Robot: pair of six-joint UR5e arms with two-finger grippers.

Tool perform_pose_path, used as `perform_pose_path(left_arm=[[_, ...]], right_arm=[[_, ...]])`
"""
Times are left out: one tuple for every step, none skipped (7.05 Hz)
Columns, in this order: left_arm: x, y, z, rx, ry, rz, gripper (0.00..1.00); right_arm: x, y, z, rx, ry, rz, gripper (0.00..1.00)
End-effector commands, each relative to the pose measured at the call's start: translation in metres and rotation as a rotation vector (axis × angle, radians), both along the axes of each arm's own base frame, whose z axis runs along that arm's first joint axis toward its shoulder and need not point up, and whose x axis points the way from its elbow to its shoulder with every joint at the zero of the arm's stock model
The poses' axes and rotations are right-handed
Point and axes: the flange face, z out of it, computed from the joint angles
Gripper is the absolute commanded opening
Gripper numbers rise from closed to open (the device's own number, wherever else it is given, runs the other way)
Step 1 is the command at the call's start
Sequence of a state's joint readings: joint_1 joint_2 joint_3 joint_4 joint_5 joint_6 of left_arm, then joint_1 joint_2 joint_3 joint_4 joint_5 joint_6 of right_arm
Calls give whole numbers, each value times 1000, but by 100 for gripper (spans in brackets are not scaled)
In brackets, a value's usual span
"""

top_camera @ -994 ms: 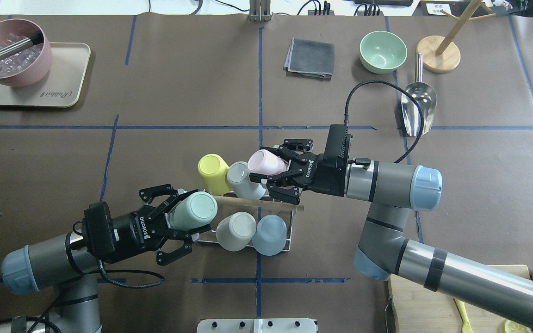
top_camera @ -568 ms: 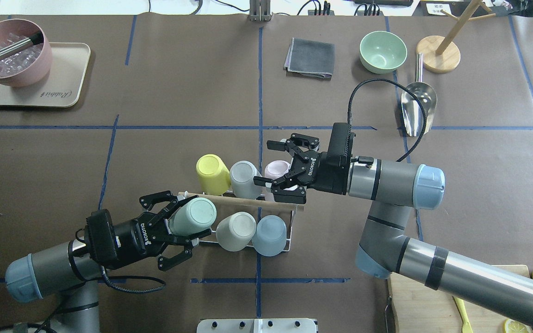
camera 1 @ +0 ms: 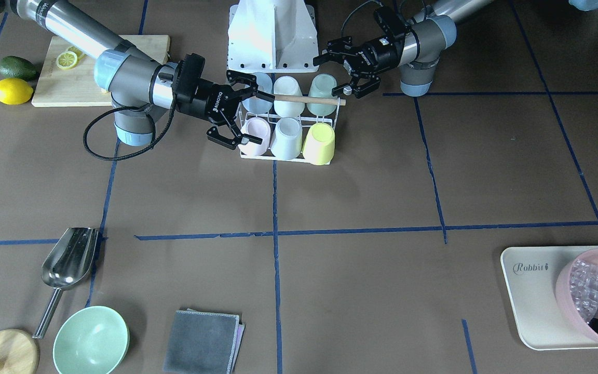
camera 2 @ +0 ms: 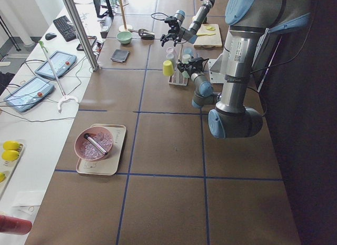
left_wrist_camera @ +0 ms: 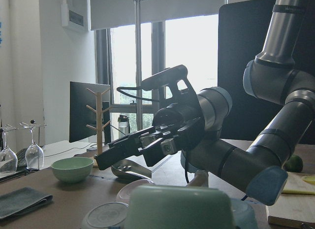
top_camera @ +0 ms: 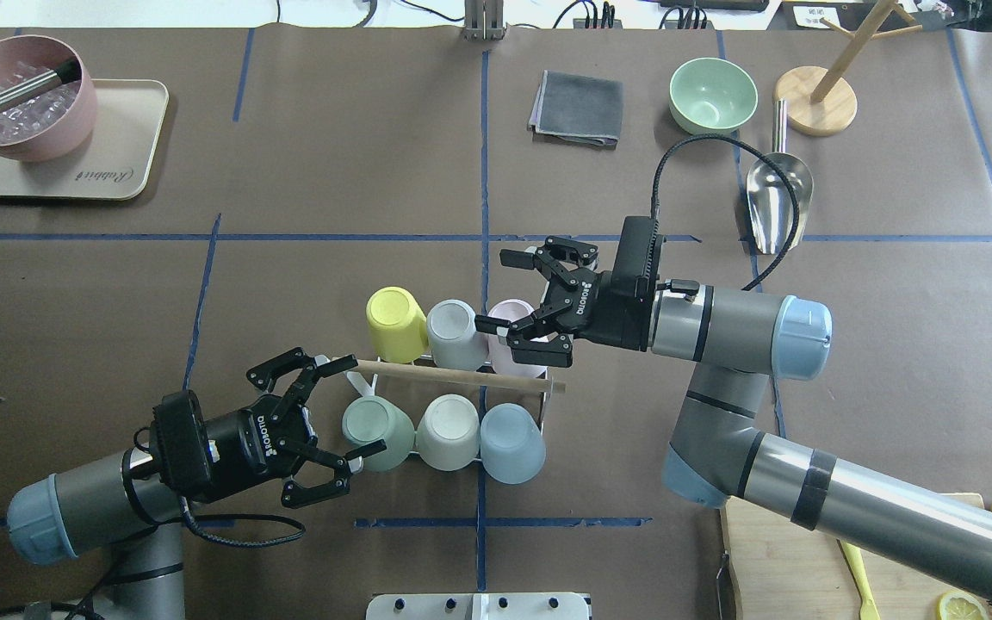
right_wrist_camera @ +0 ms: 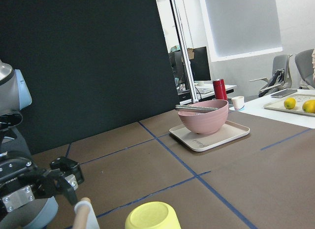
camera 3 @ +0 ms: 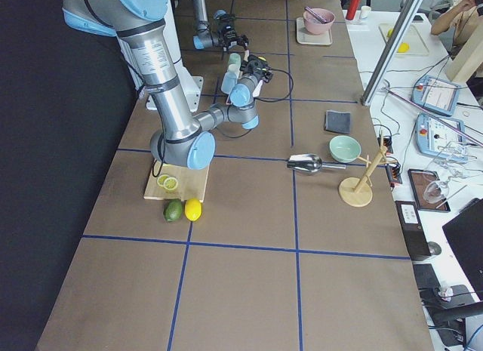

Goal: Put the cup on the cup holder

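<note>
Overhead exterior: white wire cup holder (top_camera: 461,377)

The mint cup (top_camera: 374,426) has dropped from the left gripper (top_camera: 354,406), now spread and drawn back left, onto the cup holder (top_camera: 453,376), while the right gripper (top_camera: 498,291) has pulled off the pink cup (top_camera: 511,310).

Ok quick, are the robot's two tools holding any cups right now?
Left tool: open, holding nothing.
Right tool: open, holding nothing.
</note>
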State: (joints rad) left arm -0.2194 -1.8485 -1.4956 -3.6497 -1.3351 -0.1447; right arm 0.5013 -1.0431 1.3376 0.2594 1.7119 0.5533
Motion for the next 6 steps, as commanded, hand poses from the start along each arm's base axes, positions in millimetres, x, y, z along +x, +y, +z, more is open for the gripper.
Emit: perform_pose_path(left_arm=[[-2,0,-1,-2,13,-2,100],[-10,-7,-8,-1,31,-16,100],[-30,-17,-27,9,73,-44,100],[-50,-24,-45,20,113,-70,100],[-68,-45,-59,13,80,-121,100],[-73,-60,-65,-11,34,-144,100]], right_arm=[[9,-22,-10,-28,33,34,100],[12,-35,-19,-54,60,49,100],[13,-43,-29,-88,113,60,100],[18,-54,-39,-123,181,66,100],[26,-66,-47,-152,241,67,100],[34,-78,-49,-180,296,65,100]])
